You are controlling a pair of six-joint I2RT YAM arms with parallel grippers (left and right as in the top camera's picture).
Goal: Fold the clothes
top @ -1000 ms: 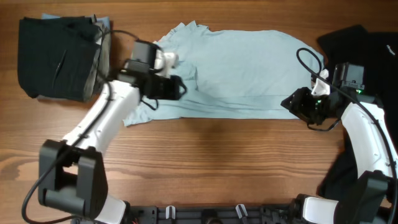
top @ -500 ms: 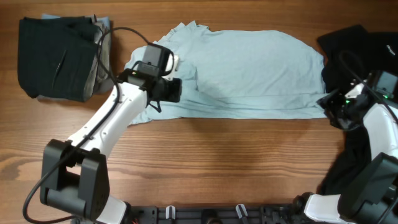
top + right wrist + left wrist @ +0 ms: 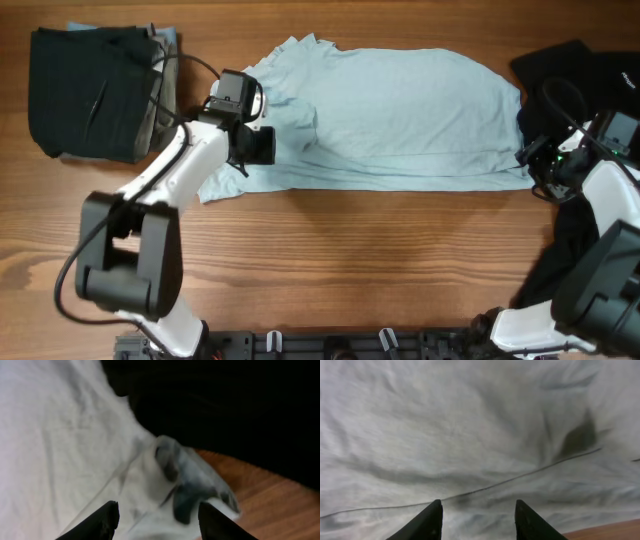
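We judge the blue T-shirt (image 3: 400,110), upper centre, only part-folded and the black T-shirt (image 3: 570,65) untouched, left fingers (image 3: 427,522) and right fingers (image 3: 100,521) parted, empty.

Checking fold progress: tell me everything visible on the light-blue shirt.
Light-blue shirt: plain, soft, cotton-looking, spread wrinkled across the table, with a layered edge along its near side. Its right corner is bunched beside the black shirt. Left hand is open over its left end, right hand open at that corner.
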